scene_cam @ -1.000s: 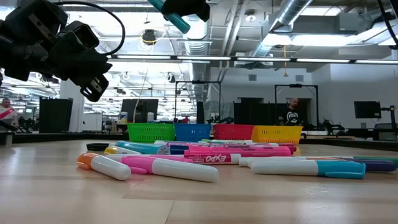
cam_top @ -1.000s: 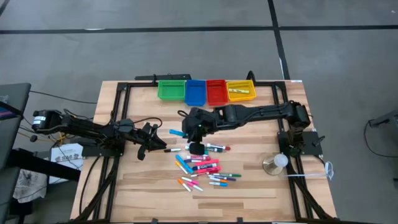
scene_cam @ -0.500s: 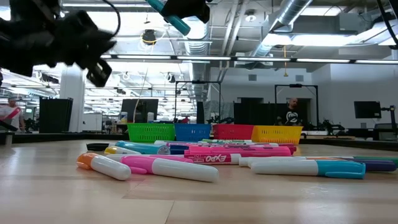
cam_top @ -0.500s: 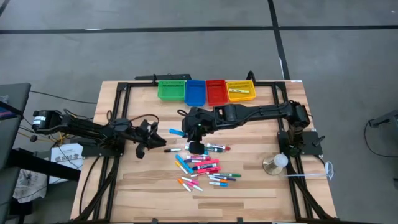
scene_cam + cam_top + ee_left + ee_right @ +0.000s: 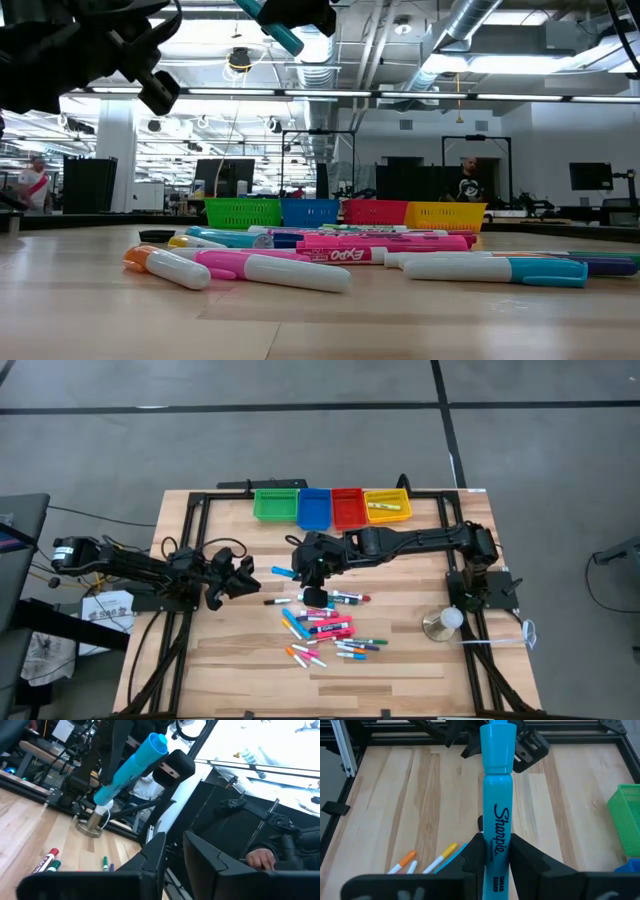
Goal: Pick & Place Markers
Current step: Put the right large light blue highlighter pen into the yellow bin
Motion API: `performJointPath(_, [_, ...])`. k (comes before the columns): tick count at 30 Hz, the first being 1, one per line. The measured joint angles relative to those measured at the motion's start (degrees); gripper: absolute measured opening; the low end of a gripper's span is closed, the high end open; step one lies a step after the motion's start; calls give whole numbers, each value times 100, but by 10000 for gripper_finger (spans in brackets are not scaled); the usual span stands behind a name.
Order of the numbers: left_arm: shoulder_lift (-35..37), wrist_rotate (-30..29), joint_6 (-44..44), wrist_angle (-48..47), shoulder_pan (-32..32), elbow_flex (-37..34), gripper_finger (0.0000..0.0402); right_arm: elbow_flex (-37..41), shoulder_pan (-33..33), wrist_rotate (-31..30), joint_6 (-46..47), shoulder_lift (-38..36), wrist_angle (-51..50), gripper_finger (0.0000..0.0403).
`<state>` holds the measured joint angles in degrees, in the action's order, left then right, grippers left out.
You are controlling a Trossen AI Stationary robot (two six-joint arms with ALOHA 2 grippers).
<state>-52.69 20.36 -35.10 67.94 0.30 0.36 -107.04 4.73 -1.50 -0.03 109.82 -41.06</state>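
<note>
Gripping a light-blue Sharpie highlighter (image 5: 497, 805), my right claw (image 5: 297, 571) is closed on its barrel and holds it up off the wooden surface (image 5: 400, 655). My right wrist view shows this best: the two dark fingers (image 5: 470, 851) pinch the pen from both sides, its cap pointing away from me over the boards. From above, only a short blue tip (image 5: 281, 571) sticks out beside that claw, while the low view catches the same pen (image 5: 275, 27) high in the air, tilted, well over everything lying below.

My left claw (image 5: 243, 573) hangs above the surface to the left of the pile, its fingers nearly together and nothing between them. Its wrist view looks across at the blue highlighter (image 5: 129, 771) in the other claw, which no other view gives from that side.

The remaining markers (image 5: 325, 626) lie in a loose heap near the middle of the surface, below my right claw in the overhead view: pink, blue, orange, green and black ones. The low view shows a pink-and-white marker (image 5: 272, 270) in front and a pink one lettered EXPO (image 5: 380, 242) behind it.

At the far edge stand four small plastic bins in a row: green (image 5: 275, 507), blue (image 5: 314, 512), red (image 5: 347, 510) and yellow (image 5: 387, 506). The overhead view alone shows a yellow pen lying in the yellow bin.
</note>
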Motion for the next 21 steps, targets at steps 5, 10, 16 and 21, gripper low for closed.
performJointPath(5, [0, -18, 28, 5, 0, 0, 66, 2, 0, 0, 2, 0, 5, 61])
performJointPath(10, [0, -187, 728, 34, 0, 0, 66, 2, 0, 0, 4, 0, 107, 61])
performJointPath(16, [7, -197, 2316, 118, -82, 0, 66, 2, 0, 0, 9, 0, 129, 61])
performJointPath(21, [7, -448, 2888, 153, -192, 0, 66, 2, 0, 0, 15, 2, 129, 61])
